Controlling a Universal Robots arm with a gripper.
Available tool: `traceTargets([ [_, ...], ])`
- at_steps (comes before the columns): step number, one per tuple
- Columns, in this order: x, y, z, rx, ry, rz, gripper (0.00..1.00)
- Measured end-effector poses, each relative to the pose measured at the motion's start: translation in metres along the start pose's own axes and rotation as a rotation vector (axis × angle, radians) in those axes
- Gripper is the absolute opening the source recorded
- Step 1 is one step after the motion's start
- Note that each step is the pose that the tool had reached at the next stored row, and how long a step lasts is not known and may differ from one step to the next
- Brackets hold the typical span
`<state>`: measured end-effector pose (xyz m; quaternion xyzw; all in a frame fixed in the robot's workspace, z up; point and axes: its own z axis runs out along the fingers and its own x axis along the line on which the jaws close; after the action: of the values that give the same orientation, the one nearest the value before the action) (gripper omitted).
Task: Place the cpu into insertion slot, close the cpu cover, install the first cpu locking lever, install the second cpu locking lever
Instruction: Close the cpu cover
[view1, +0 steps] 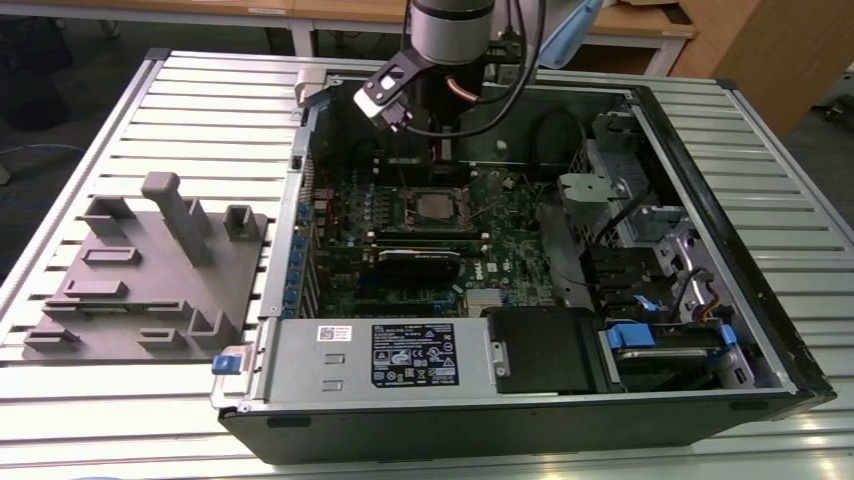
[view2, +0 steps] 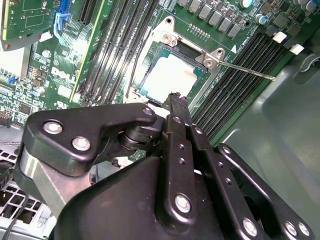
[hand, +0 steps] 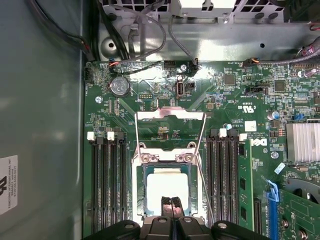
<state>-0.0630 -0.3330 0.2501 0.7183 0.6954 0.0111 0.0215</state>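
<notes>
My pincer (hand: 171, 202) is closed, its two fingertips (hand: 166, 204) pressed together with nothing between them. It hangs right over the cpu (hand: 167, 185); whether the tips touch the chip I cannot tell. The cpu lies flat in the insertion slot (hand: 141, 190), its pale metal top bright in both wrist views. In the first wrist view the cpu cover (hand: 170, 114) appears swung up off the slot, with green board showing through its window. In the second wrist view a thin locking lever (view2: 245, 70) sticks out from one corner of the slot, across the black memory slots (view2: 250, 55).

In the exterior view my arm (view1: 451, 30) comes down from the upper middle of the frame into the open computer case (view1: 747, 330). The slot sits near the middle of the green motherboard (view1: 507, 260). The power supply (view1: 387, 355) fills the case's lower left. The case lies on the slatted desk (view1: 134, 420), and a grey fixture block (view1: 134, 280) stands apart from it at the exterior view's left.
</notes>
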Motion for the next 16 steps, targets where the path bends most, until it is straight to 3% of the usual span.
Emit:
traceTargets([
  [16,-0.0001,0.0004,-0.0071,-0.0002,0.0003,0.0,0.1],
])
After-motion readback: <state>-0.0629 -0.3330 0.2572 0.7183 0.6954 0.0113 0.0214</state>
